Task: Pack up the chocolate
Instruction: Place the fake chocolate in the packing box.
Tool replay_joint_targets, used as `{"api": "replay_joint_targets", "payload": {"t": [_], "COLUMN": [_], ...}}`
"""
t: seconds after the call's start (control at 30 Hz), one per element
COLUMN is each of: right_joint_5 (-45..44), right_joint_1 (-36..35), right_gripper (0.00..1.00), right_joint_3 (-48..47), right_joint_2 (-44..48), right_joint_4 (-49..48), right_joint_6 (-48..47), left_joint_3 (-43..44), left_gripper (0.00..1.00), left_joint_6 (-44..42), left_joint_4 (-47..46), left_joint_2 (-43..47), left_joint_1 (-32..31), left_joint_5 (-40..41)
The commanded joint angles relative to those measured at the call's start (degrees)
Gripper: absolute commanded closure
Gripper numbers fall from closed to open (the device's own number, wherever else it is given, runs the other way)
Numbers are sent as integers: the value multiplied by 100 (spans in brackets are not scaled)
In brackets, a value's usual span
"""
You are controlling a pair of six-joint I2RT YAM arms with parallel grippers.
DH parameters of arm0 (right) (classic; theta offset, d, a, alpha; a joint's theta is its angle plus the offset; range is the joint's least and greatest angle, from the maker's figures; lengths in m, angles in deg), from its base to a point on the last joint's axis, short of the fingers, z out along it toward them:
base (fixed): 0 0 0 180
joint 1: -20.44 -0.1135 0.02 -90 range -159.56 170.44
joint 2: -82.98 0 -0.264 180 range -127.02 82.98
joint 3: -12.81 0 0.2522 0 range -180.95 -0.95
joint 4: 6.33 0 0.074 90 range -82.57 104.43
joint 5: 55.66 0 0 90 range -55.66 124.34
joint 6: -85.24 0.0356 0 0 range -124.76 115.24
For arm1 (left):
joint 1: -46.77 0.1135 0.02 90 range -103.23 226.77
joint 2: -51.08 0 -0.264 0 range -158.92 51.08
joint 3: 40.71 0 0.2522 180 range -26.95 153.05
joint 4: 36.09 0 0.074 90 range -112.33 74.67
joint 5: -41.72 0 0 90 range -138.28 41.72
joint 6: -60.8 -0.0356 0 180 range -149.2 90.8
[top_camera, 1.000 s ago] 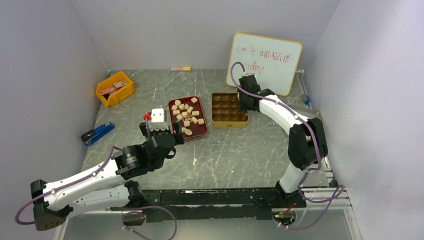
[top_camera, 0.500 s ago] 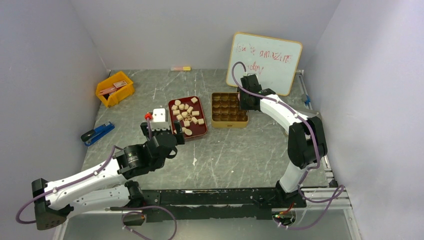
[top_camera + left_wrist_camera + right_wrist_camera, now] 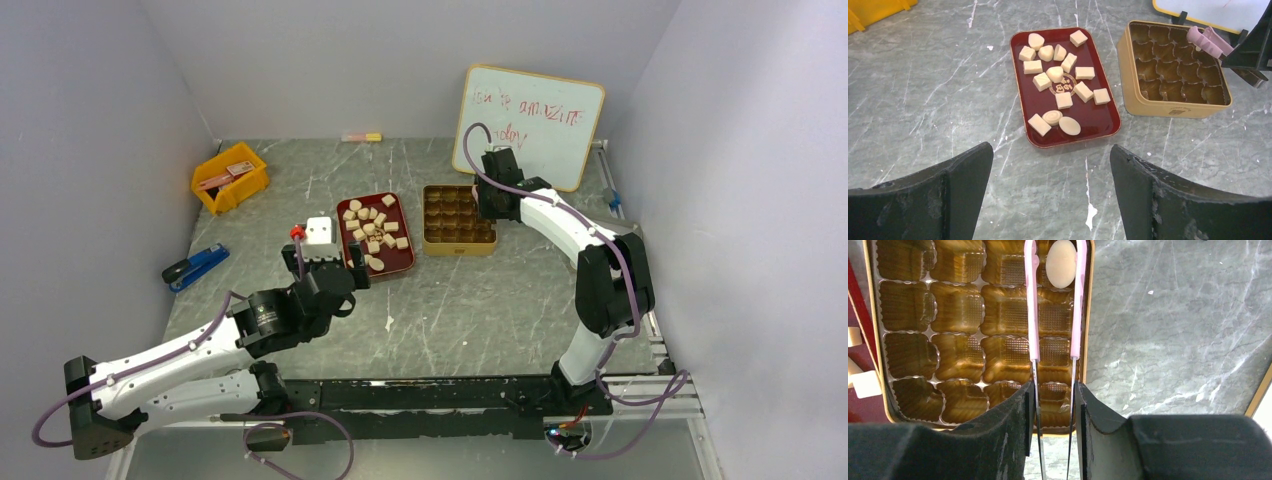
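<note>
Several pale chocolate pieces (image 3: 375,230) (image 3: 1055,75) lie on the dark red tray (image 3: 402,264) (image 3: 1088,117). Right of it stands the gold tin (image 3: 460,249) (image 3: 1168,107) (image 3: 1087,315) with bare moulded cells. My right gripper (image 3: 487,197) (image 3: 1054,390) hangs over the tin's far right corner, shut on pink-tipped tongs (image 3: 1032,305) (image 3: 1205,40). One oval chocolate (image 3: 1061,263) lies in a corner cell between the tong tips, which stand slightly apart from it. My left gripper (image 3: 347,272) (image 3: 1050,152) hovers open over bare table just short of the tray, holding nothing.
A yellow bin (image 3: 230,178) sits at the far left, a blue stapler (image 3: 195,265) nearer on the left. A white block with a red knob (image 3: 318,232) is part of my left arm. A whiteboard (image 3: 530,120) leans on the back wall behind the tin.
The right gripper's jaws have eased apart, letting the tong tips spread around the oval chocolate. The left arm has stayed almost still.
</note>
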Motion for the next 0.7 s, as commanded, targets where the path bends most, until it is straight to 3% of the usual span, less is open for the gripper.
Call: {"api": "replay_joint_targets", "payload": {"t": [0.0, 0.33, 0.67], "right_joint_5": [53, 93, -454], "right_joint_1": [36, -261, -1395], "right_gripper": [65, 70, 70], "right_joint_3": [-92, -199, -344], "right_joint_2": [233, 548, 680], "right_joint_4": [-230, -130, 213], "right_joint_6": [-106, -175, -133], "left_joint_3": [212, 210, 278], "left_gripper": [9, 9, 9], "left_joint_6": [89, 216, 314], "left_joint_4": [-85, -5, 174], "left_joint_2": [-32, -1, 115], "left_joint_1": [-27, -30, -27], "left_joint_5": [89, 87, 113]}}
